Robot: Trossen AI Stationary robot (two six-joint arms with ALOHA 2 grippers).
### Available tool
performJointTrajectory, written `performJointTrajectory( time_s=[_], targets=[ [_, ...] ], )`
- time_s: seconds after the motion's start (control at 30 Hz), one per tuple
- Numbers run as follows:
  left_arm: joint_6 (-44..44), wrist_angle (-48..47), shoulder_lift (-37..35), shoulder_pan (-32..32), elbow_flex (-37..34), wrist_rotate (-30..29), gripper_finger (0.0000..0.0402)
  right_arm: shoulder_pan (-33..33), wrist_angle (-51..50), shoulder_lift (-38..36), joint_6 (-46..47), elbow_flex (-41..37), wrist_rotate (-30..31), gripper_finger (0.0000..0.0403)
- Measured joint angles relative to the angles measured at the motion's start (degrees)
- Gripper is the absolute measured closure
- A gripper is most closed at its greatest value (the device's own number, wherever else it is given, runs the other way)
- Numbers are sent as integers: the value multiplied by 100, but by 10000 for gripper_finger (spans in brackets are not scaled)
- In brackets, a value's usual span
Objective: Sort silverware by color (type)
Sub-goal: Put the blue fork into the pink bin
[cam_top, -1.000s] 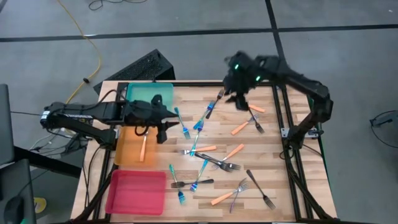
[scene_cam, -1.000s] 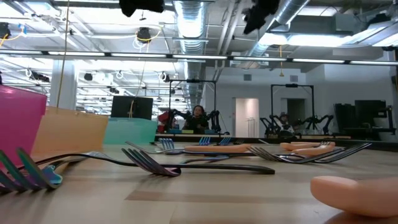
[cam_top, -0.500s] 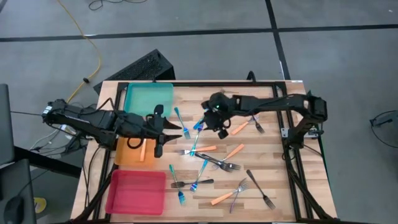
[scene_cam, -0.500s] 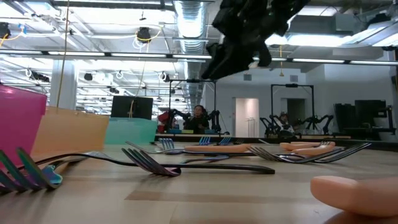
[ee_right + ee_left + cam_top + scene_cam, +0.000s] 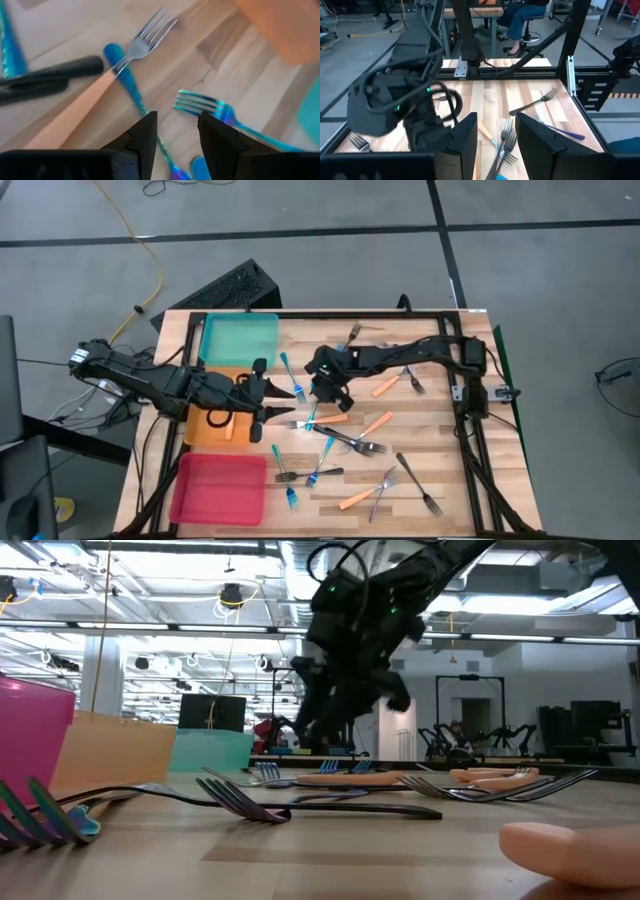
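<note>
Right gripper (image 5: 322, 392) low over the forks, jaws parted, holding nothing.
Below its fingers (image 5: 145, 132) lie a blue fork (image 5: 131, 85) and an orange fork (image 5: 95, 95); more forks spread beyond it across the table (image 5: 450, 480). Left gripper (image 5: 275, 402) hovers just beside it, jaws apart and empty, with the orange tray (image 5: 200, 425) behind it.

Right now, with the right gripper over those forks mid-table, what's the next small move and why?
Probably lower the right gripper straight down and close. Its jaws stand open and empty, with a blue-handled fork lying between its fingers in the wrist view.
</note>
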Motion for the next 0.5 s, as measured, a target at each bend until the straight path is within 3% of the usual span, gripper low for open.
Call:
performJointTrajectory(
  time_s=[0.5],
  targets=[
    [-143,-73,-1,1,0,-9,283,-175,-23,840,-263,326,-345,239]
  ],
)
